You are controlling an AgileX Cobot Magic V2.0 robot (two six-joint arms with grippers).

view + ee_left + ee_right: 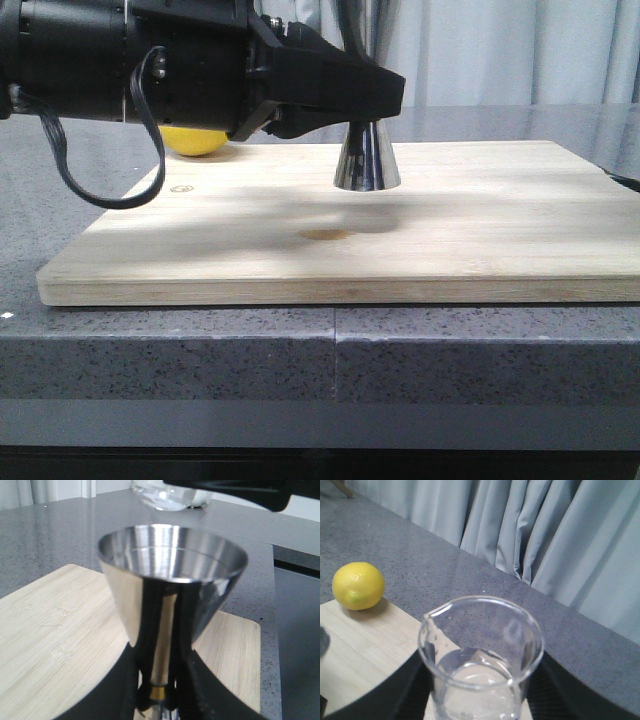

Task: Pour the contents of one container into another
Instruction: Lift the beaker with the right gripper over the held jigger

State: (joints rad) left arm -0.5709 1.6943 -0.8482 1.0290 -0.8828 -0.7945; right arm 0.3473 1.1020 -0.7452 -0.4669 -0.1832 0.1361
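Beaker (480,660), clear glass, clamped in right tool (480,700); left tool (159,690) clamps mirror-steel hourglass jigger (172,580).

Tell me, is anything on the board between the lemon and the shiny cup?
No. In the front view, bare wooden board separates the lemon from the jigger.

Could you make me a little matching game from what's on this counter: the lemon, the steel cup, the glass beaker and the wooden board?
Things:
1. lemon
2. jigger
3. beaker
4. cutting board

Descriptions:
A. clear, a little liquid inside
B. pale wood, lying flat on the grey counter
C. yellow, at the board's far edge
D. shiny steel, gold ring at the waist

Pairs: 1-C, 2-D, 3-A, 4-B
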